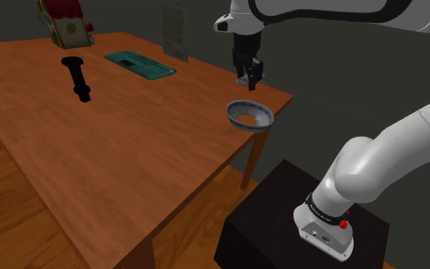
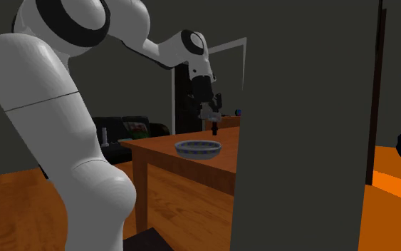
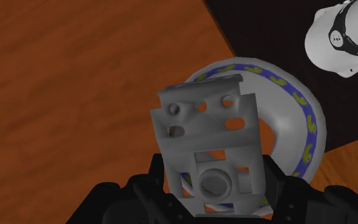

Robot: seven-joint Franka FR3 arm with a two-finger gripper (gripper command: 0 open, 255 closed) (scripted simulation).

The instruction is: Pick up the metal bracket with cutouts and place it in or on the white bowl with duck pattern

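Gripper (image 1: 249,74) clamped on grey bracket (image 3: 204,130) w/ cutouts, above bowl (image 3: 296,105).

A grey metal bracket (image 3: 209,127), pierced by round holes and squarish cutouts, is clasped between the fingers of the gripper (image 1: 248,75) and is held clear of the table (image 1: 91,153), above the bowl (image 3: 298,102). In the wrist view it is seen over the bowl's rim on the side toward the middle of the table. The bowl is white inside, with a blue band of yellow ducks at the rim. It is set upright near the table's corner closest to the stand.
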